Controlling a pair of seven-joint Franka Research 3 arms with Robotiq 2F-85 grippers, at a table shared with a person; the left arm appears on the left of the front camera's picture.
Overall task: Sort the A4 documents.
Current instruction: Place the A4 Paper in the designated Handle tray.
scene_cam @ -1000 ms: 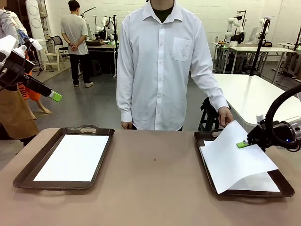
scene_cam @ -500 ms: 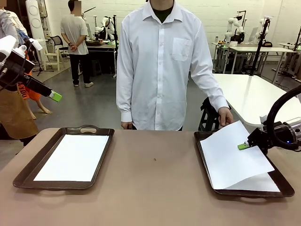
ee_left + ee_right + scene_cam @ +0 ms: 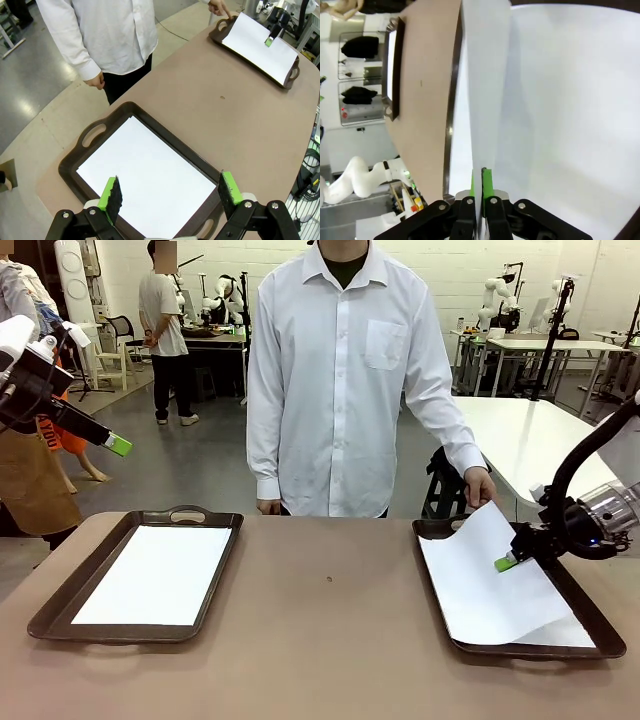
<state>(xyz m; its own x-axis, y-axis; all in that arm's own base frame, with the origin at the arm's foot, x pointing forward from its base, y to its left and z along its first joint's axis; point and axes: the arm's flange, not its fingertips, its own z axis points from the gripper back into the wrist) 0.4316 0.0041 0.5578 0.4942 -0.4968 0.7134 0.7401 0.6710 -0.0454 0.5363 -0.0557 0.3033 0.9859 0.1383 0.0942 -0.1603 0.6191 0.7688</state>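
Step in hand: lowering the top sheet into the dark brown handled tray (image 3: 600, 632) at the right end of the brown counter (image 3: 330, 640). A second dark brown handled tray (image 3: 60, 610) near the left edge holds one flat white A4 sheet (image 3: 155, 573). The thin white A4 sheet (image 3: 480, 585) being laid down is nipped at its right edge by the clenched right pincer (image 3: 505, 562), with the person's hand (image 3: 480, 485) at its far corner. Next move, by judgement: lay it on the sheet in the right tray and let go. The left pincer (image 3: 170, 192) hangs released above the left tray
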